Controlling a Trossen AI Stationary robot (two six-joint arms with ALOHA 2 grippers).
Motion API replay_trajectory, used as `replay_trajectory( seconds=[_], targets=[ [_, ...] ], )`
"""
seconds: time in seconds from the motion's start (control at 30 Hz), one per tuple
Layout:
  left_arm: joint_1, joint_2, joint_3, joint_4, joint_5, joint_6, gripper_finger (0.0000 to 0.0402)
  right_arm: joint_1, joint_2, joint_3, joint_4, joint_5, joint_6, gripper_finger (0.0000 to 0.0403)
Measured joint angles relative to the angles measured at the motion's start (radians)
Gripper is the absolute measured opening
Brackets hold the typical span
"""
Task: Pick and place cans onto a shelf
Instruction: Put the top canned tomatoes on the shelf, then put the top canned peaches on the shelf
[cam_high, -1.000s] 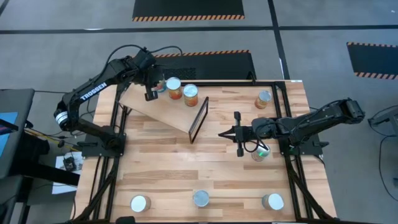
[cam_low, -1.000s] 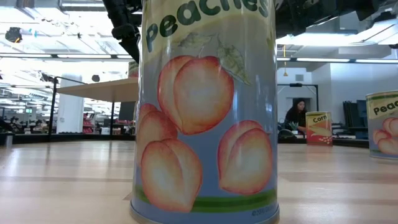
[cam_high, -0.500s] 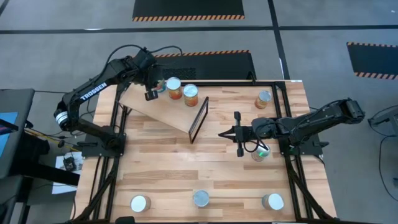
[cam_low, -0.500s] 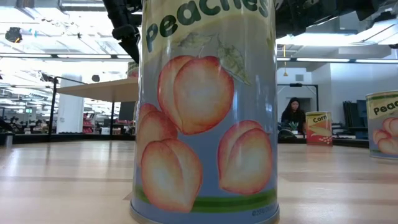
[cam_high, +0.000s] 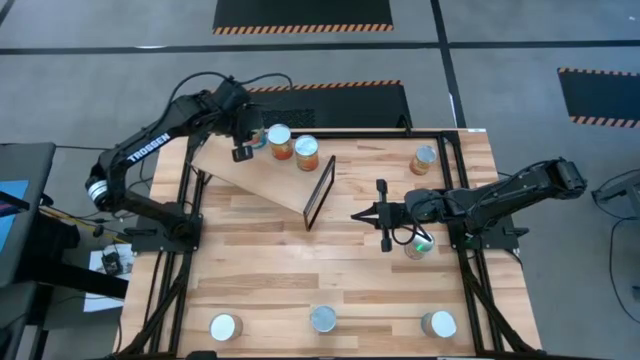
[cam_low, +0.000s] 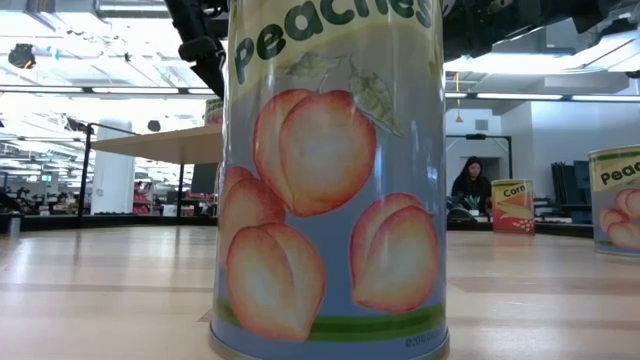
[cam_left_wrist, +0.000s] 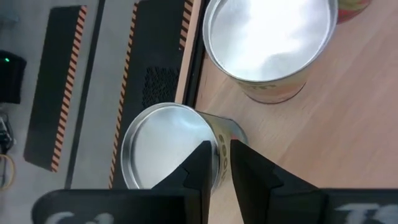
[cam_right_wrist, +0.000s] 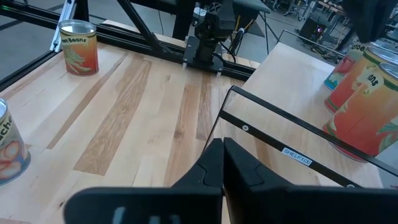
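The slanted plywood shelf (cam_high: 255, 175) has a black frame (cam_high: 320, 190) at its right end. Three cans (cam_high: 280, 141) (cam_high: 306, 152) stand on it. My left gripper (cam_high: 243, 148) hovers over the shelf's far left part. Its fingers (cam_left_wrist: 222, 163) are closed to a thin gap above the rim of the third can (cam_left_wrist: 168, 149), which the gripper hides in the high view. My right gripper (cam_high: 383, 215) is shut and empty over the table's middle, right of the frame. Other cans stand on the table (cam_high: 424, 158) (cam_high: 420, 243) (cam_high: 225, 326) (cam_high: 322, 318) (cam_high: 438, 323). My left gripper points down over the third can's rim (cam_left_wrist: 214, 134), at the side toward the neighbouring can (cam_left_wrist: 267, 43). I cannot tell whether the fingertips touch it. The can stands upright by the shelf's far edge.
In the low view a peaches can (cam_low: 330, 180) fills the middle, with a corn can (cam_low: 512, 207) and another peaches can (cam_low: 615, 200) farther right. A person (cam_low: 470, 185) sits in the room beyond the table. Bare tabletop (cam_high: 300, 265) lies between the shelf and the near row of cans.
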Motion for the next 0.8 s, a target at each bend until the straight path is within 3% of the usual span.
replay_trajectory(
  seconds=[0.27,0.43,0.6,0.8],
  targets=[
    [-0.014,-0.093,0.0,0.028,0.077,0.009,0.0051,0.0,0.0,0.0,0.0,0.0,0.0,0.002],
    [-0.016,-0.166,-0.031,0.047,0.27,-0.009,0.0038,0.0,0.0,0.0,0.0,0.0,0.0,0.0015],
    [-0.065,-0.285,-0.176,0.157,0.374,0.021,0.0005,0.0,0.0,0.0,-0.005,0.0,0.0,0.0015],
    [-0.182,-0.468,-0.431,0.416,0.447,-0.089,0.0001,0.0,0.0,0.0,-0.009,0.007,0.025,0.0018]
  ],
)
